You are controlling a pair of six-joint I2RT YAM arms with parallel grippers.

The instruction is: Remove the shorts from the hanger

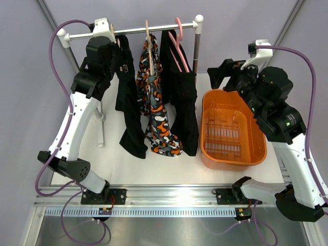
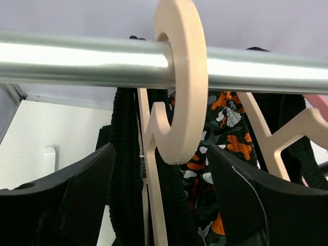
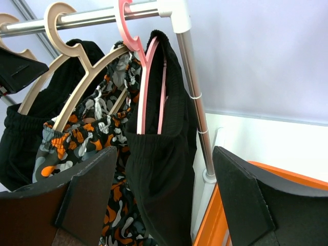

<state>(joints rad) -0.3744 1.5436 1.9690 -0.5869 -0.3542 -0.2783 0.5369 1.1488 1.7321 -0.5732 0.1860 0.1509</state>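
Three shorts hang on hangers from a metal rail (image 1: 133, 32): black shorts (image 1: 128, 107) on the left, orange, white, grey and black patterned shorts (image 1: 156, 113) in the middle, black shorts (image 1: 182, 97) on a pink hanger (image 1: 179, 36) on the right. My left gripper (image 1: 119, 57) is up at the rail by the left shorts. In the left wrist view it (image 2: 161, 200) is open, its jaws on either side of the beige hanger (image 2: 179, 77) and the black waistband (image 2: 125, 169). My right gripper (image 1: 216, 77) is open and empty, facing the right black shorts (image 3: 164, 169).
An orange basket (image 1: 205, 128) stands on the white table right of the rack, under my right arm. The rack's right post (image 3: 195, 97) stands between the right black shorts and the basket (image 3: 225, 225). Purple-grey walls enclose the back and sides.
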